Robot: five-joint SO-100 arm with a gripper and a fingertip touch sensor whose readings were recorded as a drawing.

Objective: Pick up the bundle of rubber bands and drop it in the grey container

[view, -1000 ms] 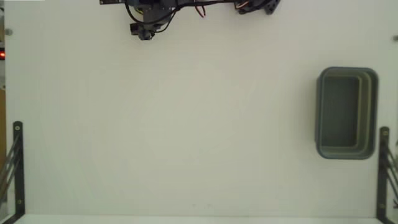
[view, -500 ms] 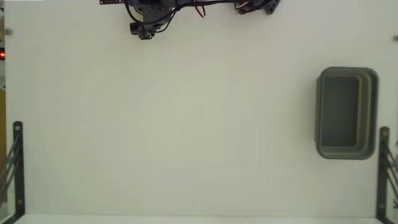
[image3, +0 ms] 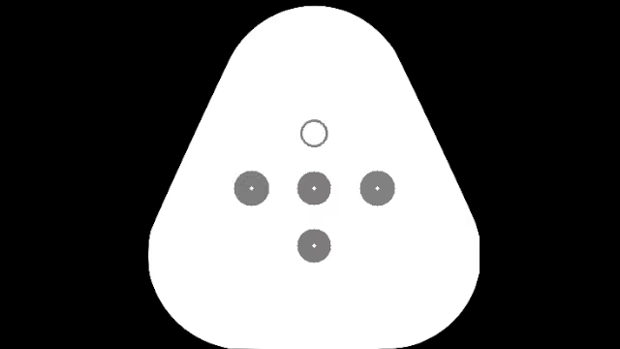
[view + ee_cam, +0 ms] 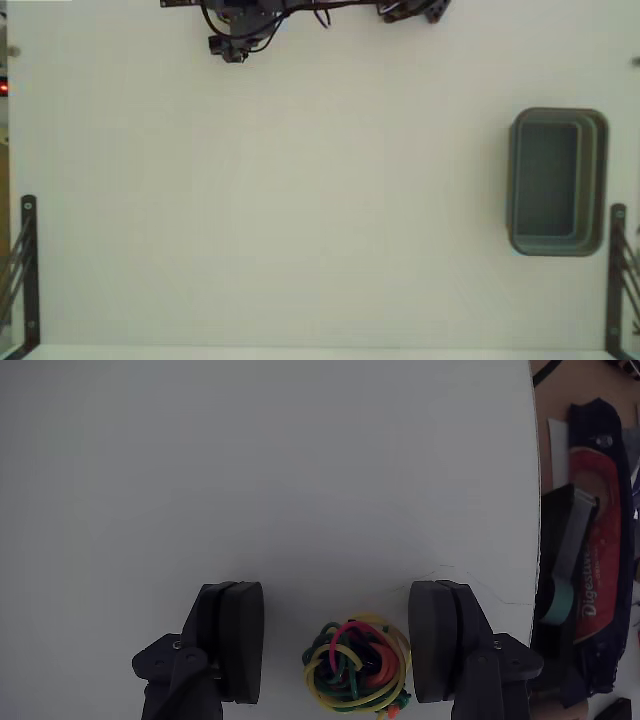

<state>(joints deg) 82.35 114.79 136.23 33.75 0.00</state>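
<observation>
In the wrist view the bundle of rubber bands [image 4: 358, 666], a small tangle of yellow, red and green loops, lies on the white table between the two black fingers of my gripper [image 4: 340, 600]. The gripper is open, its fingers standing either side of the bundle and apart from it. The fixed view shows only part of the arm [image 4: 235, 25] at the top edge; the bundle is hidden there. The grey container [image 4: 556, 182], a rectangular tub with rounded corners, stands at the right of the fixed view, far from the arm.
The table's right edge [image 4: 534, 490] runs close to the gripper in the wrist view, with dark clutter [image 4: 590, 540] beyond it. Black brackets stand at the lower left [image 4: 28, 270] and lower right [image 4: 616, 275] of the fixed view.
The visible part of the arm has stayed in the same place at the top edge of the fixed view. The container has not moved.
</observation>
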